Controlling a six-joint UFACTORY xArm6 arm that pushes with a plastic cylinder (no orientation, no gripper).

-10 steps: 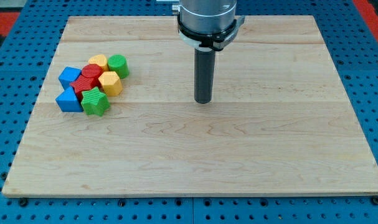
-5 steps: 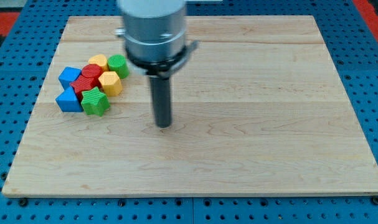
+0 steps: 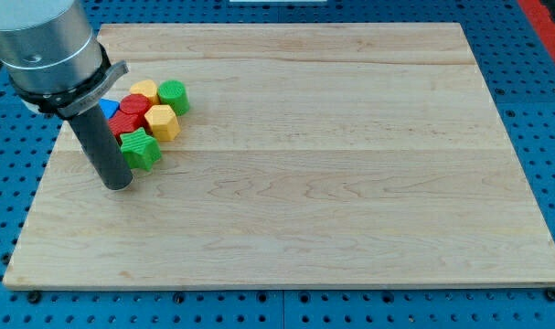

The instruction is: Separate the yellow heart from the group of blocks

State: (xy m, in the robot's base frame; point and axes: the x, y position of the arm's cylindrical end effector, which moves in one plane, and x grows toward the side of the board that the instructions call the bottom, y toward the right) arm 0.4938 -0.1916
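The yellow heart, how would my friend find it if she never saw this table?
Start at the wooden board and look to the little cluster of blocks near the view's upper left. The yellow heart sits on the cluster's top edge, right beside the green round block. The other yellow block, lower down, has flat angled sides, while the heart has a rounded top.

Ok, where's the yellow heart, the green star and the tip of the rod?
yellow heart (image 3: 144,90): camera view, on its top face.
green star (image 3: 141,149): camera view, on its middle.
my tip (image 3: 118,185): camera view, on the rod's very bottom end.
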